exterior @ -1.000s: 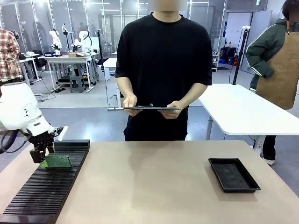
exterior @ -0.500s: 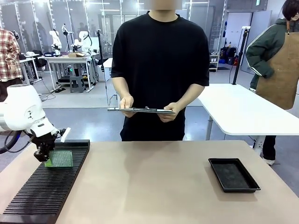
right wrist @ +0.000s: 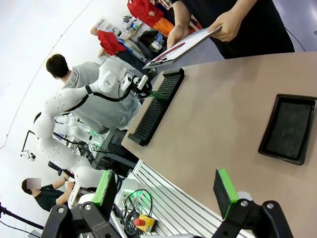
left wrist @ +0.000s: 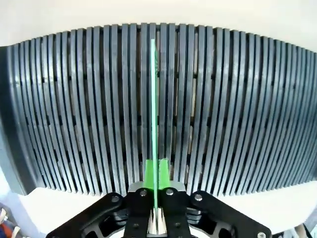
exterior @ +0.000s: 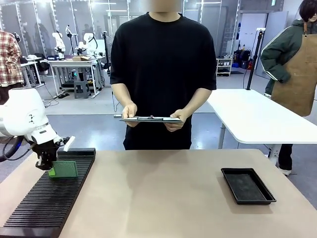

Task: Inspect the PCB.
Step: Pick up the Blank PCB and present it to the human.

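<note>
Tabletop (exterior: pixel 163 198) open btwn slotted rack (exterior: pixel 49 203), left gripper (exterior: pixel 47 166) w/ PCB (exterior: pixel 63 170) at its far end, & black tray (exterior: pixel 246 186) at right.

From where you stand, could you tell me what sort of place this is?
Probably an electronics or robotics lab: a circuit board at a slotted black rack, a person holding a clipboard, white work tables.

PCB (exterior: pixel 63 169): bright green | slotted rack (exterior: pixel 44 203): black, ribbed | tray (exterior: pixel 237 170): black | table (exterior: pixel 158 198): tan
</note>
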Action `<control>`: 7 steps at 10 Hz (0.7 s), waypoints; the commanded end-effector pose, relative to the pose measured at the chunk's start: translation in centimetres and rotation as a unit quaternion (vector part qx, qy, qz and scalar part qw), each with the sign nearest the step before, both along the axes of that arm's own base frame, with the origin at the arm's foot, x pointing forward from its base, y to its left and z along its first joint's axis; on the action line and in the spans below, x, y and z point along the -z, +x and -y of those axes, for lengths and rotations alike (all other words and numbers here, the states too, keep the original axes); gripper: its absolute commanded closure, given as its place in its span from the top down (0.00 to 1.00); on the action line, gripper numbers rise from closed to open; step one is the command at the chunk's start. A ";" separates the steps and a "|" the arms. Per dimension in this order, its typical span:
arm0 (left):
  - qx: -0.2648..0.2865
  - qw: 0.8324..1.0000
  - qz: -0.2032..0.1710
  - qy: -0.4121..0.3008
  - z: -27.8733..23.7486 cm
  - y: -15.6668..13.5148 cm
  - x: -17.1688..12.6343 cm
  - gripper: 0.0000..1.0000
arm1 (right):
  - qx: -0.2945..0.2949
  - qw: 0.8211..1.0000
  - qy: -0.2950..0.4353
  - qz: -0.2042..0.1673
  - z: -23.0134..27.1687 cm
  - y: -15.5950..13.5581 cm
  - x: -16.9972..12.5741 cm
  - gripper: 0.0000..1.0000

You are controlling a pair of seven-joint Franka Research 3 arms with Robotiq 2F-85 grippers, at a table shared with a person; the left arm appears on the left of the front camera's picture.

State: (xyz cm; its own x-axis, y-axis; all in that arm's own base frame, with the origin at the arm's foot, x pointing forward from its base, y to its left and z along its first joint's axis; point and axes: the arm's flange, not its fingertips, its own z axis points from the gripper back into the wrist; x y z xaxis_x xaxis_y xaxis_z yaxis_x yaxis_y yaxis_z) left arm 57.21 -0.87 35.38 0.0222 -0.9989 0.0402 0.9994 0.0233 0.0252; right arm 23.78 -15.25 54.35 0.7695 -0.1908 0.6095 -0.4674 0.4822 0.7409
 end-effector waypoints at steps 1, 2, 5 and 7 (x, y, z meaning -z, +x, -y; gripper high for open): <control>-0.002 1.000 -0.004 -0.011 -0.2 0.0 -1.8 0.00 | -0.002 1.000 0.000 0.011 0.0 0.2 -0.1 1.00; -0.017 1.000 -0.005 -0.011 0.0 -0.3 -2.8 0.00 | -0.002 1.000 0.000 0.011 0.0 0.2 -0.1 1.00; -0.071 0.992 0.008 -0.103 -0.2 -2.9 -8.3 0.00 | -0.002 1.000 0.000 0.011 0.0 0.2 -0.1 1.00; -0.108 0.969 -0.054 -0.214 0.1 -3.1 -9.2 0.00 | -0.002 1.000 0.000 0.011 0.0 0.2 -0.1 1.00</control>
State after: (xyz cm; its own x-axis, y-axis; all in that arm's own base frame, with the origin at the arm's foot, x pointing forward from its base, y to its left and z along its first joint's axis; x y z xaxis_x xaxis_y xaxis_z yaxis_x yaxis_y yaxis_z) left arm 53.88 -1.65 44.92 0.2082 -0.9177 0.3385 0.9779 0.2027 -0.0519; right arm 23.82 -15.24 54.30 0.7703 -0.1906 0.6085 -0.4666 0.4820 0.7416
